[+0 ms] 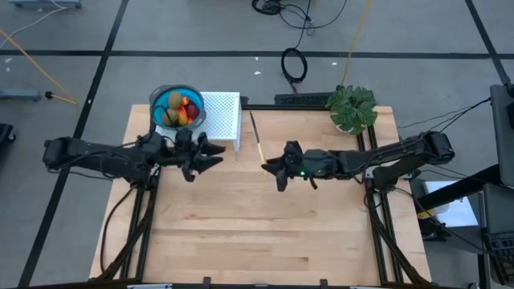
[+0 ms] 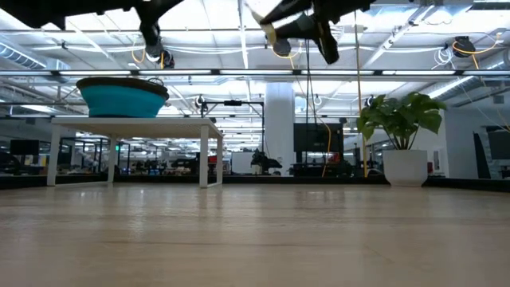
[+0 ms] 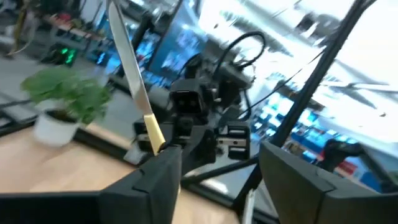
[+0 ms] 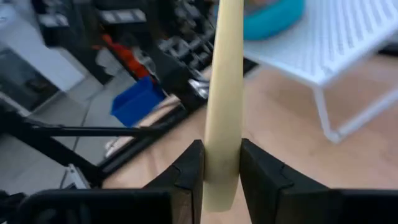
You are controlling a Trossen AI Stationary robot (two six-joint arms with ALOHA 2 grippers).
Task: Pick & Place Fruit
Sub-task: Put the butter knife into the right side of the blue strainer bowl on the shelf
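The fruit [image 1: 181, 111] is piled in the bowl [image 1: 159, 99] on the rack [image 1: 223, 115]. The left gripper [image 1: 210, 152] is held parted and empty just beside the rack's front edge. The stick [image 4: 222, 93] is clamped by the right gripper [image 1: 269, 168], with bare table [image 1: 265, 233] before the rack.

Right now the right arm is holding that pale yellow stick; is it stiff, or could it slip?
The pale yellow stick probably is stiff: it stands straight out of the right tool without sagging. It looks smooth and is pinched only near one end, so it might swivel or slide. Being thin, it is likely light.
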